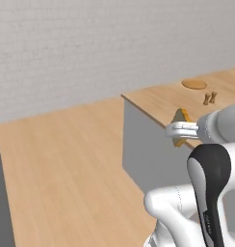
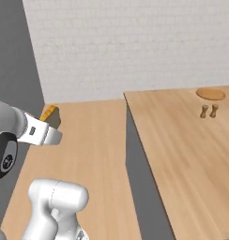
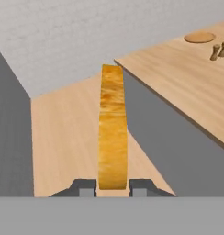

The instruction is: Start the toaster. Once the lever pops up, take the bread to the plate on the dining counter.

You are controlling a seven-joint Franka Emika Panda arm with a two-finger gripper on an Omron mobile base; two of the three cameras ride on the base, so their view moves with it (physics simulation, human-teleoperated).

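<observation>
Far across the dining counter waits the plate, with the bread pinched tight in the gripper, near the corner; carrying step, next reaching far right.

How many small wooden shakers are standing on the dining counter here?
2. The left shaker and the right shaker stand side by side on the dining counter, just on the near side of the plate. Others could be out of frame.
</observation>
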